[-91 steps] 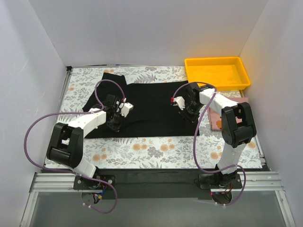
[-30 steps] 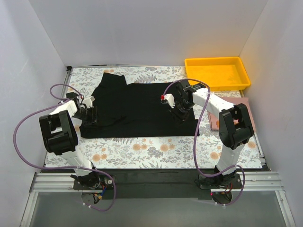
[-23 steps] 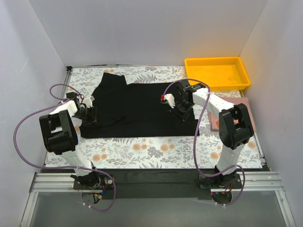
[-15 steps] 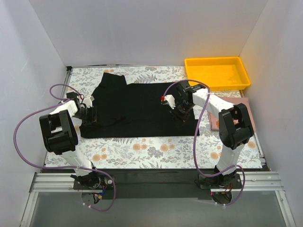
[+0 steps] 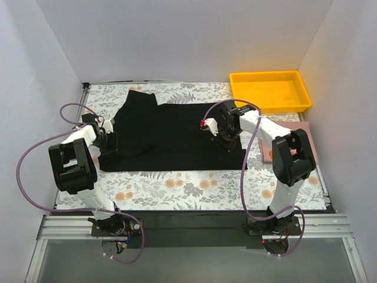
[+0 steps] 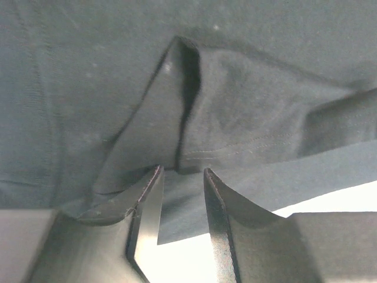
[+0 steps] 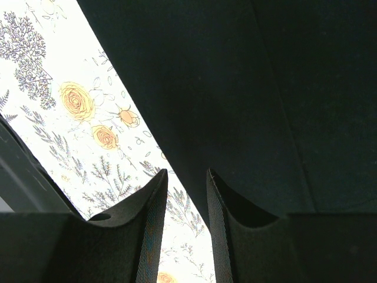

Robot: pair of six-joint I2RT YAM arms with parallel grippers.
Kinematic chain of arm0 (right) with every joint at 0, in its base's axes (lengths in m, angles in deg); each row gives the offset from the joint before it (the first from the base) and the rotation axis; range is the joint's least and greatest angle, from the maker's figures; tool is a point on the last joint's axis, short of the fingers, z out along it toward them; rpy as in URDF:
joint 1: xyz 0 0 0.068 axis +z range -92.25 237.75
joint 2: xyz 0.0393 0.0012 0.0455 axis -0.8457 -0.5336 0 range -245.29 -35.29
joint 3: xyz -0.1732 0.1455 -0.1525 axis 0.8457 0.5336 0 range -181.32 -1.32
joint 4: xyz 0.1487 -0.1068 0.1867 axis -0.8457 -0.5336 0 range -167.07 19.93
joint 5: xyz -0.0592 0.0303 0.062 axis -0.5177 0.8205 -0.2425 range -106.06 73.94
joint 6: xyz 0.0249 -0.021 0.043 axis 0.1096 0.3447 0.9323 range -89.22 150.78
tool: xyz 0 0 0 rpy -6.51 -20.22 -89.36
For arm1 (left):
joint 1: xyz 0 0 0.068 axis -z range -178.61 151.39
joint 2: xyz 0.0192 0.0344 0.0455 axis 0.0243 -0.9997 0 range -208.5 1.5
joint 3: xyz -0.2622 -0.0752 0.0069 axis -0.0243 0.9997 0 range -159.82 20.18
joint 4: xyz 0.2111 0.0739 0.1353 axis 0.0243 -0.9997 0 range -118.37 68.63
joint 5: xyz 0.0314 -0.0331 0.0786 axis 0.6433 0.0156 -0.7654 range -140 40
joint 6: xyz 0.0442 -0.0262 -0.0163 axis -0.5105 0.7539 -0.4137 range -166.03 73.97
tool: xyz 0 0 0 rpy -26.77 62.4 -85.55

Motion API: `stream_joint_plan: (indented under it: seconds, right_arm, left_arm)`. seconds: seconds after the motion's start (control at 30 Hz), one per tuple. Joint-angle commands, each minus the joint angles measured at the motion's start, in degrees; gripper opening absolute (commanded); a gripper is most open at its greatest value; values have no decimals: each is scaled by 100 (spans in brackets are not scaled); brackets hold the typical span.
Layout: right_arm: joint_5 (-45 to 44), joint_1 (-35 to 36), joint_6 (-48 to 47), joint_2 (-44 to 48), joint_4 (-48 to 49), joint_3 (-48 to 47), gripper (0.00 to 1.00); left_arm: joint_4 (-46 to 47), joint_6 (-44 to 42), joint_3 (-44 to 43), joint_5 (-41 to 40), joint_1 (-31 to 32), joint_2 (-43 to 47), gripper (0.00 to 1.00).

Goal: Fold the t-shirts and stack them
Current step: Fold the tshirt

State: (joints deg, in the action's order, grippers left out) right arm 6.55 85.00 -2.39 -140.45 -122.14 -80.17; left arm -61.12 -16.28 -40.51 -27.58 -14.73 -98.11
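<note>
A black t-shirt (image 5: 171, 132) lies spread on the floral table, with one sleeve pointing to the far left. My left gripper (image 5: 109, 141) is low at the shirt's left edge. In the left wrist view the left gripper (image 6: 181, 174) is open, and its jaws stand over a folded sleeve hem (image 6: 235, 127) and the fabric's edge. My right gripper (image 5: 227, 139) is low at the shirt's right side. In the right wrist view the right gripper (image 7: 185, 174) is open and straddles the shirt's edge (image 7: 194, 118), with bare tablecloth to its left.
A yellow tray (image 5: 271, 89) stands at the far right corner. A folded pinkish t-shirt lies at the right, partly under the right arm. White walls close in the table on three sides. Purple cables loop beside both arms.
Since three seconds ago my left arm has swung from the shirt's middle to its left edge. My right gripper has shifted slightly left. Over the last second both have barely moved.
</note>
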Motion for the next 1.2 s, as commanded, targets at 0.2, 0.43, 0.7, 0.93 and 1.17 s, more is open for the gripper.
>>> stream_joint_plan:
  seconds: [0.2, 0.43, 0.7, 0.93, 1.17]
  right_arm:
    - [24, 18, -41, -4, 22, 45, 39]
    - [-29, 18, -67, 5, 13, 89, 39]
    - [-11, 18, -58, -48, 22, 45, 39]
    - [-55, 18, -93, -48, 22, 106, 39]
    - [-64, 18, -102, -22, 22, 133, 39]
  left_arm:
    - [248, 74, 13, -203, 144, 311, 31]
    - [222, 109, -13, -44, 276, 249, 27]
    - [178, 153, -101, -53, 399, 249, 17]
    - [248, 328, -514, 298, 399, 267, 0]
    - [616, 820, -1471, 869, 408, -400, 0]
